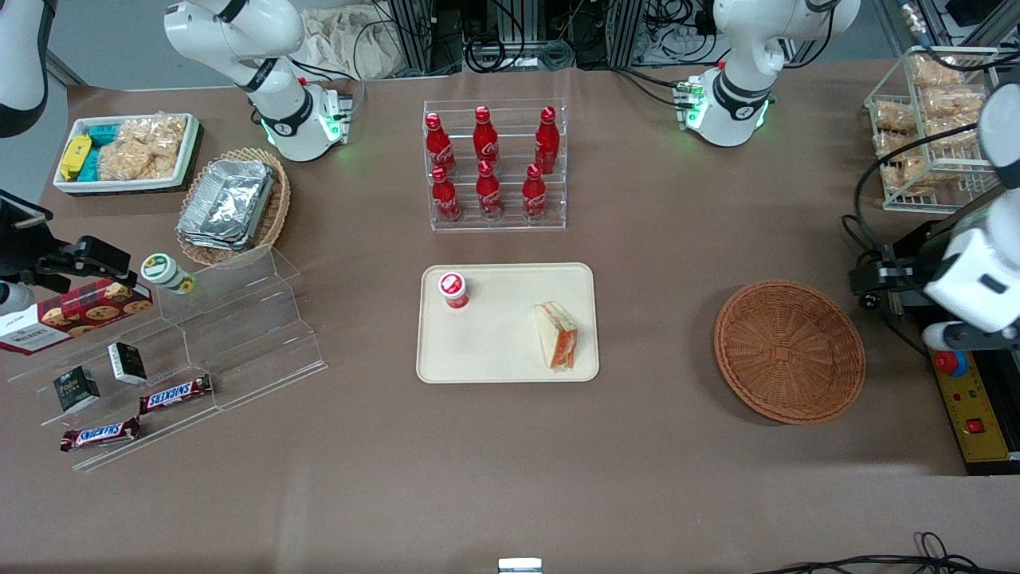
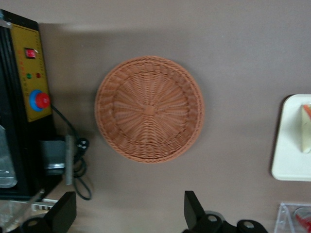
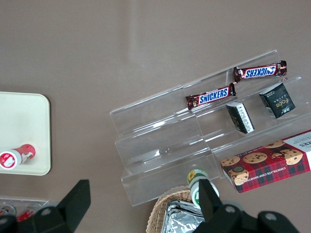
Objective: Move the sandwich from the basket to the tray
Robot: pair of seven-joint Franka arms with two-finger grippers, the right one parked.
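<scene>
One sandwich lies on the cream tray, close to the tray edge that faces the basket, and a small red-capped cup stands on the same tray, farther from the claw than the sandwich is. Seen from the claw, the tray is well apart, toward the parked arm's end of the desk. Much nearer to the claw sits the round reddish-brown wicker basket, and nothing is in it; only its woven bottom shows. The claw hangs above the desk just beside the basket, not over it and not touching it. Its two fingers stand wide apart and there is nothing between them. Near the claw, at the working arm's end of the desk, is a yellow control box with a red button. I judge that the task is practically done: the sandwich is out of the basket and rests on the tray. Nothing more seems left, except perhaps for the arm to go to its rest.
</scene>
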